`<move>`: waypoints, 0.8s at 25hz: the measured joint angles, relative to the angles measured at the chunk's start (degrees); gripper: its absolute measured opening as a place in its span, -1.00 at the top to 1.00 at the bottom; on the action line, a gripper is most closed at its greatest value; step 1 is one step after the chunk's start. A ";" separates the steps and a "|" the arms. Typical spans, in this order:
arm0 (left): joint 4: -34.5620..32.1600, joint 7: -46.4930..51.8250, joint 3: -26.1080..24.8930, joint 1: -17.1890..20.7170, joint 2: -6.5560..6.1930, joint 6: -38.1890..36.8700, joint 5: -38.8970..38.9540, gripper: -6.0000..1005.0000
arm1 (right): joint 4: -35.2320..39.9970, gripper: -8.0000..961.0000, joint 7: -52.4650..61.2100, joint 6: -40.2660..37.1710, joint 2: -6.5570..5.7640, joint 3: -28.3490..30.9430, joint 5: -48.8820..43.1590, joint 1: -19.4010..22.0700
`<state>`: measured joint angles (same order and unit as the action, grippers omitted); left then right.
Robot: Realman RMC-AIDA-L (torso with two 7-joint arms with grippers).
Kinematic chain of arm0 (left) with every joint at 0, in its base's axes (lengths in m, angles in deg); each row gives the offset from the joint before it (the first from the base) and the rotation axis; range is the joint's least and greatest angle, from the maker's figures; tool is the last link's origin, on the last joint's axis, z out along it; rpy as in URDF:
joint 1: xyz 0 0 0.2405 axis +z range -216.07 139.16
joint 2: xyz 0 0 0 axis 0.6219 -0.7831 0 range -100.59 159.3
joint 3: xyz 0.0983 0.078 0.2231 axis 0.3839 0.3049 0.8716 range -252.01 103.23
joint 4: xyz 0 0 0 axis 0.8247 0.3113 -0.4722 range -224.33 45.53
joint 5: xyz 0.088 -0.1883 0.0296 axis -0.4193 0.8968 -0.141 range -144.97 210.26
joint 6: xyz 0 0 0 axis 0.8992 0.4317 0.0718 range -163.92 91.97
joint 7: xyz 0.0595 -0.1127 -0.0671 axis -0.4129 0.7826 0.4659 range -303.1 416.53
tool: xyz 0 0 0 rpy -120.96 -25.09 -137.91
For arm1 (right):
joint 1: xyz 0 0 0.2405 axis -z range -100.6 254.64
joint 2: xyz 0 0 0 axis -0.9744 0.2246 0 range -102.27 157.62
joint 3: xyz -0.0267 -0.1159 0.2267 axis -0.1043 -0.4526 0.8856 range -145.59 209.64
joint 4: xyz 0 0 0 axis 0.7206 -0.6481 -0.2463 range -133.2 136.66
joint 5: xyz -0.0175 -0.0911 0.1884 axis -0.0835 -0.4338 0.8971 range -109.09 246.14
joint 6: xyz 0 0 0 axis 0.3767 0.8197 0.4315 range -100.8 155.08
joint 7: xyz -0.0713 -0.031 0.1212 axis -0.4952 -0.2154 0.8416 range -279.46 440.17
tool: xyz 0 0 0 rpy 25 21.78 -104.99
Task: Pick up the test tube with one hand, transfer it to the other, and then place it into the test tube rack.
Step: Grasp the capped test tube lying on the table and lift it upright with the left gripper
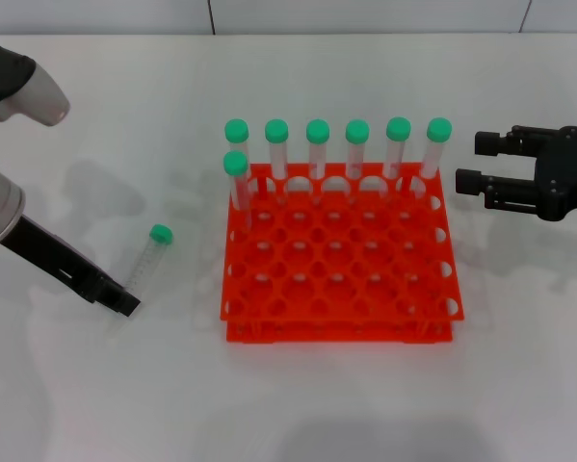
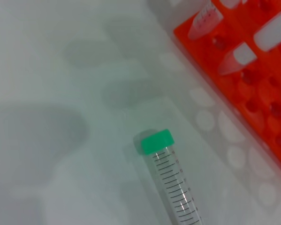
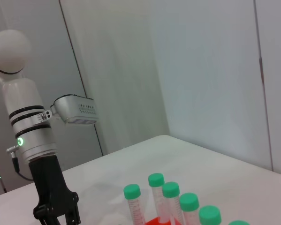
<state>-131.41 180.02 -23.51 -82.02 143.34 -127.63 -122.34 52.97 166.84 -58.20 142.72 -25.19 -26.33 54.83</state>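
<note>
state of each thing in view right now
test tube: capped, lying flat on the table, left of the rack
left gripper: low, at the tube's tip end
right gripper: open, empty, right of the rack
rack: upright, seven capped tubes standing along its far side

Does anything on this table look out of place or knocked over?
One green-capped test tube lies flat on the table, left of the orange rack, while seven others stand upright in it. The left gripper sits by its tip. Nothing looks spilled or broken.
</note>
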 joint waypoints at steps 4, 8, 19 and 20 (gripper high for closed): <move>0.00 0.00 -0.12 0.07 -0.06 0.00 -0.01 0.34 | 0.00 -0.34 -0.05 0.00 0.00 0.00 0.05 0.07; 0.08 0.00 -0.04 0.11 -0.08 0.00 -0.03 0.40 | -0.01 -0.33 -0.21 0.00 0.00 0.00 0.30 0.03; 1.59 0.09 -0.15 0.02 -0.50 0.60 -0.06 0.49 | -0.09 -0.32 -0.69 0.00 0.00 0.00 0.57 0.02; 1.59 0.09 -0.17 0.01 -0.53 0.60 -0.07 0.50 | -0.09 -0.32 -0.69 0.00 0.00 0.00 0.59 0.02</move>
<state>-129.83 180.11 -23.68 -82.01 142.81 -127.03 -122.41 52.88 166.14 -58.20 142.72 -25.19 -25.74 54.84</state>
